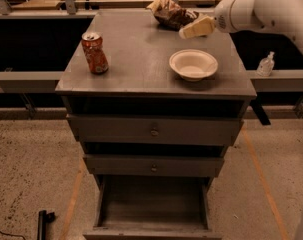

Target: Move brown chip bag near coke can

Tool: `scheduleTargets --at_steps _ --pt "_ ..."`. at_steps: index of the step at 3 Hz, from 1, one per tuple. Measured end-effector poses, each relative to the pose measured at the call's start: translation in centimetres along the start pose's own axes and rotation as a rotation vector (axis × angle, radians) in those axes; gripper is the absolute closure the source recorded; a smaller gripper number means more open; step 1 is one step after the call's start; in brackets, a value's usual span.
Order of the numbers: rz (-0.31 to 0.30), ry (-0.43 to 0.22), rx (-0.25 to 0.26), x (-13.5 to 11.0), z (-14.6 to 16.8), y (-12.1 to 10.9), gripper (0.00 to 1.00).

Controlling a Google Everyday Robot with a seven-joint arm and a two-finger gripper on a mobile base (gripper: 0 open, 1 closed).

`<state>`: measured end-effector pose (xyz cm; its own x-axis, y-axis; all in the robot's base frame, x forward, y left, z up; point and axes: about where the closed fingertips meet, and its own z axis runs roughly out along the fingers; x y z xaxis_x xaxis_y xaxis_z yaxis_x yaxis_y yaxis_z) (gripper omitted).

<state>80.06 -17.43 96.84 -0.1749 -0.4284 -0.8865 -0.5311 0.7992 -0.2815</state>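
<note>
Gripper [191,30] hovers over the far right corner of the desk [136,49], just beside the brown chip bag [170,15]; whether it is clenched or released cannot be told; the bag lies at the far edge; the coke can [94,53] stands near the left edge, well apart; a white bowl [193,64] sits toward the right edge.

Lab-like workspace: grey drawer cabinet [153,131] on speckled, tape-lined floor [31,174], gripper [184,33] beside brown chip bag [171,16].

1 can [94,52], 1 bowl [193,64], 1 bag [170,15] by 1 end effector [189,31].
</note>
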Motion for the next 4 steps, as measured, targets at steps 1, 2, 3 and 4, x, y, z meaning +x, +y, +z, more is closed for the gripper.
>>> scheduleTargets --at_steps 1,2,3,4 --pt "0.149 -0.04 0.01 0.0 6.2 -1.0 0.0" --pt "0.139 -0.033 0.011 -0.1 6.5 -0.7 0.0" --pt "0.161 -0.038 0.03 -0.4 9.1 -1.0 0.0" --pt "0.174 -0.052 0.046 -0.6 11.9 -1.8 0.0"
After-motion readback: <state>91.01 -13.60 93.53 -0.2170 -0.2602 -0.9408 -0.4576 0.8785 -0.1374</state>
